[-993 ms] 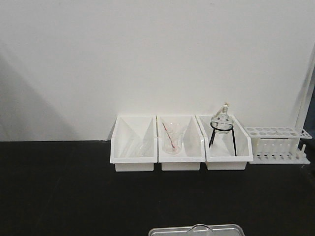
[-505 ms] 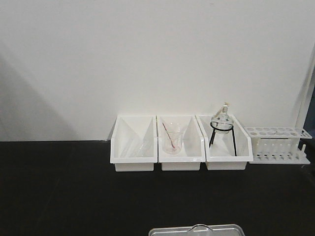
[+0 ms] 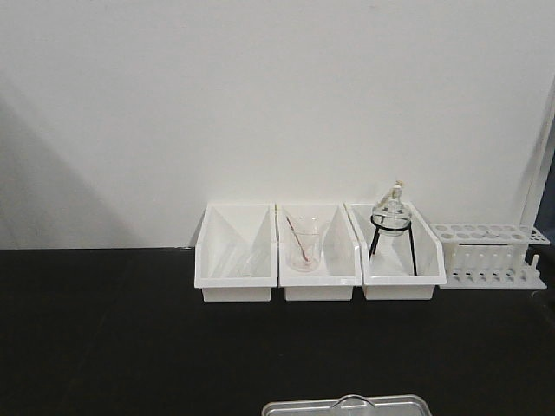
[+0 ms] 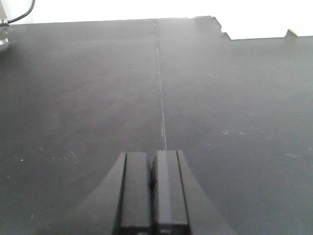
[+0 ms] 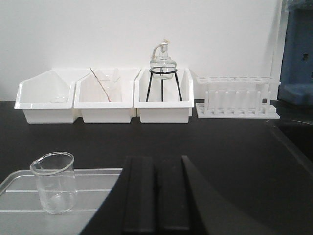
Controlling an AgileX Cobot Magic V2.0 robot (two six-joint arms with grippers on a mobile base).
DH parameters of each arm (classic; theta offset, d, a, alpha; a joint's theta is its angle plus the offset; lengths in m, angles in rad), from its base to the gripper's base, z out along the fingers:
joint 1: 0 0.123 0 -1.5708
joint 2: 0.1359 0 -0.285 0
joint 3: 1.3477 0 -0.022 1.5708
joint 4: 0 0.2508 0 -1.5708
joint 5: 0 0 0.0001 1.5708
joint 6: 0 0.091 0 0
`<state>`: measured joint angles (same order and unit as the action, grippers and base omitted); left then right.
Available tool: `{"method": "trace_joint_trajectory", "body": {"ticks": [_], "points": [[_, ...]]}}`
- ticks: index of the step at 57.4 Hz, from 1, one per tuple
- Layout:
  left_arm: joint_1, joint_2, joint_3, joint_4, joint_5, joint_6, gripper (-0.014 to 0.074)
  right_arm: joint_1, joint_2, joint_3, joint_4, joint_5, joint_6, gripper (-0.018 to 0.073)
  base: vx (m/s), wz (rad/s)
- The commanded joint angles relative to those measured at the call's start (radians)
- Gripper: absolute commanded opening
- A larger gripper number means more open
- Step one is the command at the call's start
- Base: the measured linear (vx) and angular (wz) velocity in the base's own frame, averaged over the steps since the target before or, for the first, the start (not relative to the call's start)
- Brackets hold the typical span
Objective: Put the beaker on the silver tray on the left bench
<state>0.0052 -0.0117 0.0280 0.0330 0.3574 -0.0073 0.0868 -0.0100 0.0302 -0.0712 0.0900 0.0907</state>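
Observation:
A small clear beaker [image 5: 54, 182] stands upright on the silver tray [image 5: 93, 196] at the lower left of the right wrist view. In the front view only the beaker's rim [image 3: 352, 400] and the tray's far edge [image 3: 299, 406] peek in at the bottom. My right gripper [image 5: 156, 169] is shut and empty, a little to the right of the beaker and apart from it. My left gripper [image 4: 151, 161] is shut too, hovering over bare black bench top [image 4: 98, 98] with nothing between its fingers.
Three white bins [image 3: 319, 251] line the wall; the middle one holds a tapering glass with a reddish rod [image 3: 302, 244], the right one a flask on a black wire stand [image 3: 390, 221]. A white test-tube rack [image 3: 490, 256] stands further right. A blue object [image 5: 298, 54] is at far right.

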Motion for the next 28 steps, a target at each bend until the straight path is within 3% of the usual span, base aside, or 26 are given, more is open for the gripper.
{"method": "trace_joint_trajectory", "body": {"ticks": [1,28], "points": [[-0.007,-0.017,0.028,-0.002,-0.077,-0.001,0.0001,0.000,-0.019,0.013,-0.003,-0.077,-0.005,-0.0008,0.00,0.00],[-0.007,-0.017,0.028,-0.002,-0.077,-0.001,0.0001,0.000,-0.018,0.013,-0.003,-0.076,-0.005,-0.0008,0.00,0.00]]}}
